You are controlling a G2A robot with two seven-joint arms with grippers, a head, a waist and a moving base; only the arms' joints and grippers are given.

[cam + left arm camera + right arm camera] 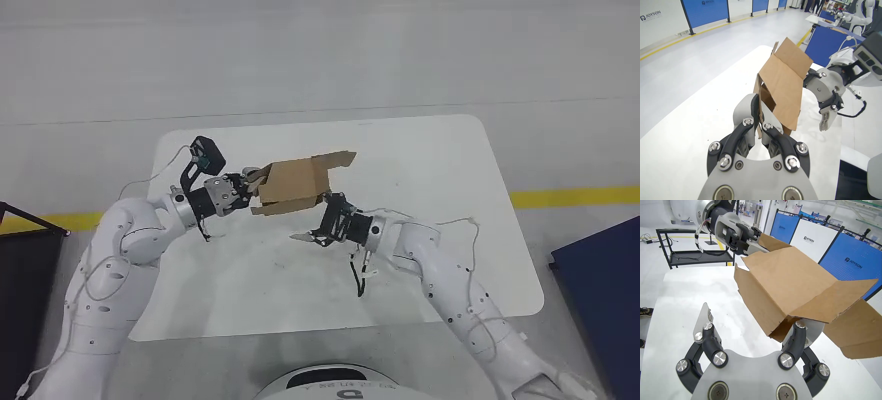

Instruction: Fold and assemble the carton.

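The brown cardboard carton [295, 183] is held above the white table [430, 270], partly unfolded, with flaps sticking out at both ends. My left gripper [243, 190] is shut on an end flap of the carton [783, 81]; the flap edge is pinched between the pads [755, 106]. My right gripper [318, 228] stands open at the other end of the carton [789, 285]. One of its fingers [703, 317] is free over the table. The other finger [806, 330] is tucked under the carton's lower corner. The right wrist view also has the left gripper [757, 244] on the far flap.
The table's near half [687, 291] lies bare beneath the carton. A black wire cart [696, 255] stands beyond the table's left side. Blue partition panels [821, 55] stand close to one table edge.
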